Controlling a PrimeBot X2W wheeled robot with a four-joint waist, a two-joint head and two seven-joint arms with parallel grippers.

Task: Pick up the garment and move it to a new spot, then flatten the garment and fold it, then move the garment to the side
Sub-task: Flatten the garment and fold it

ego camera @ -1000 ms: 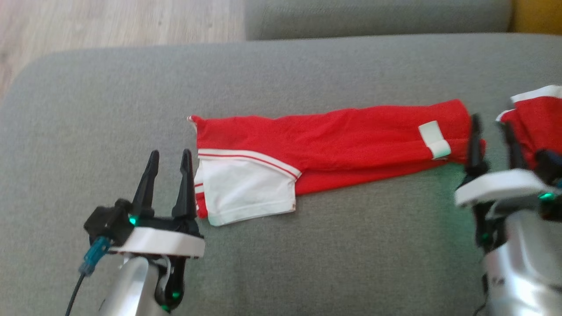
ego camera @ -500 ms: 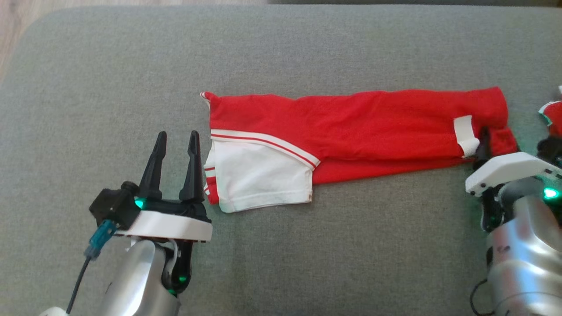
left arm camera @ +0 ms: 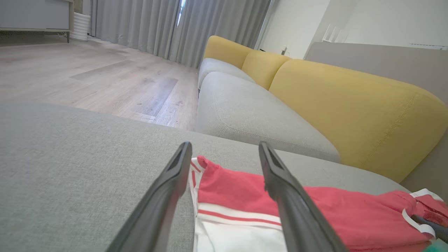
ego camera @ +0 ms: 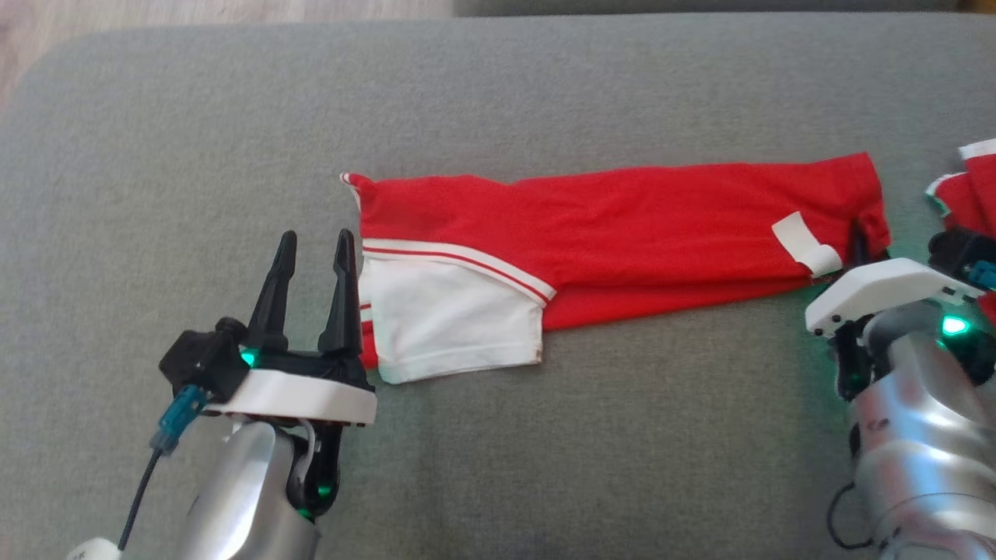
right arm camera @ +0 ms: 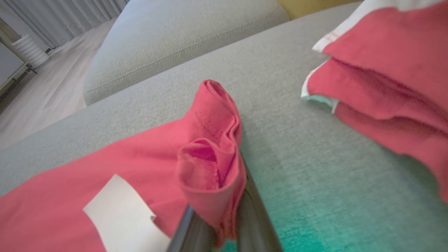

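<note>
The garment (ego camera: 622, 225) is red with a white sleeve and lies as a long folded strip across the grey cushion (ego camera: 545, 451). My left gripper (ego camera: 315, 237) is open at its left end, its fingers just beside the white sleeve. In the left wrist view the garment's left corner (left arm camera: 238, 189) lies between and just beyond the open left gripper (left arm camera: 224, 147). My right gripper (ego camera: 858, 237) is shut on the red hem at the strip's right end. In the right wrist view that bunched hem (right arm camera: 210, 164) is pinched in the right gripper (right arm camera: 220, 224).
A second red and white garment (ego camera: 965, 187) lies folded at the cushion's right edge, close to my right wrist, and shows as the folded garment (right arm camera: 385, 70) in the right wrist view. Beyond the cushion are another grey seat (left arm camera: 245, 112), a yellow backrest (left arm camera: 350, 105) and wooden floor (left arm camera: 87, 77).
The right gripper has gone from open beside the garment's right end to shut on its hem. The head camera shifted. The left gripper has stayed open by the sleeve.
</note>
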